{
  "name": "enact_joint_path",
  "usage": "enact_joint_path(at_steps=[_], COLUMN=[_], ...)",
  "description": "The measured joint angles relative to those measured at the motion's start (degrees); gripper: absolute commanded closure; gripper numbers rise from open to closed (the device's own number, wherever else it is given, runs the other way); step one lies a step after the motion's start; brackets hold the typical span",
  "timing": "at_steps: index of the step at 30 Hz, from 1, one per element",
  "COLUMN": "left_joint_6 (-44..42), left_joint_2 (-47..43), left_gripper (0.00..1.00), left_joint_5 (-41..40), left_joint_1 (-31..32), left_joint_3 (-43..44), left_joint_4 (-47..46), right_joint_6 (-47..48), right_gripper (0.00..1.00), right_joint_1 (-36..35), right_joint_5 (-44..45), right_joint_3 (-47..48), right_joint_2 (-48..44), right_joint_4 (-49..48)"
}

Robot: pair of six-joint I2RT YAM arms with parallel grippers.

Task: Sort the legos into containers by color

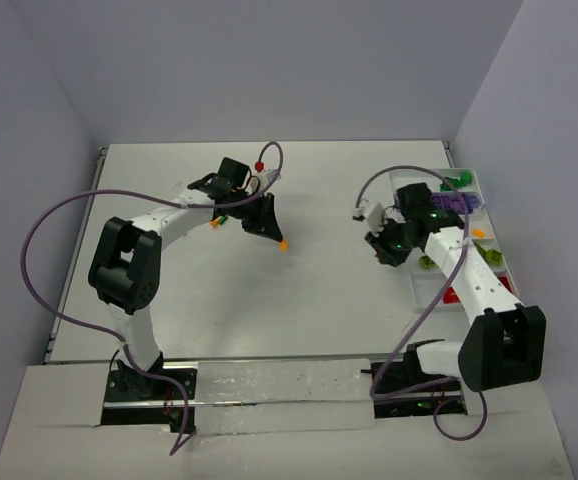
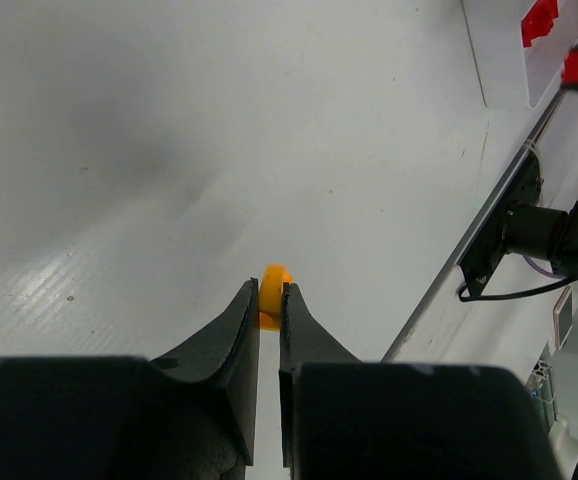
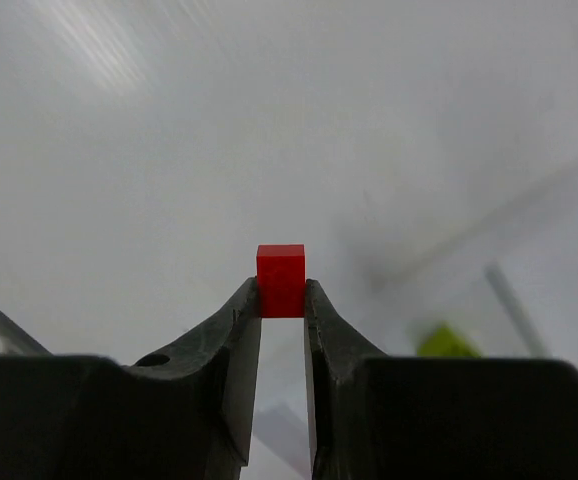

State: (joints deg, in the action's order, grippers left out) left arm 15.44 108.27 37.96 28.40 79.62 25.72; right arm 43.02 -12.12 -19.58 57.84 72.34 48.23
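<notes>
Left wrist view: the left tool (image 2: 270,303) is pinched shut on 1 orange lego (image 2: 274,278), near the middle of the table (image 2: 169,150). The lego does not touch the table.

In the right wrist view, the right tool (image 3: 281,300) is pinched shut on 1 red lego (image 3: 281,268).

The white tray (image 1: 416,178) lies along the table's right edge. Green, purple, orange, yellow-green and red legos sit in their own boxes.

I think the step now is to carry each lego to its color. Squeeze gently but firmly, move slowly, go low over the matching box, then let go. Send 1 arm at a time so they do not bump.
</notes>
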Motion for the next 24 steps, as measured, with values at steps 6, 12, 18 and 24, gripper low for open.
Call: enact_joint_path(at_steps=[6, 12, 18, 24], left_joint_6=[-1.36, -2.82, -3.83, -4.9], left_joint_2=[0.0, 0.08, 0.2, 0.22], left_gripper=[1.0, 1.0, 1.0, 1.0], left_joint_5=[0.12, 0.3, 0.3, 0.23], left_joint_1=[0.0, -0.02, -0.61, -1.77], left_joint_3=[4.08, 6.67, 7.97, 8.95], left_joint_4=[1.84, 3.99, 5.8, 7.83], right_joint_6=[10.02, 14.66, 14.38, 13.56], right_gripper=[1.0, 1.0, 1.0, 1.0], right_joint_1=[21.6, 31.07, 32.89, 33.18], right_joint_5=[11.27, 21.13, 24.8, 26.11], right_joint_3=[-4.24, -4.1, -1.66, -1.59], right_joint_2=[-0.1, 3.13, 8.08, 11.32], right_joint_4=[7.22, 11.51, 12.27, 11.36])
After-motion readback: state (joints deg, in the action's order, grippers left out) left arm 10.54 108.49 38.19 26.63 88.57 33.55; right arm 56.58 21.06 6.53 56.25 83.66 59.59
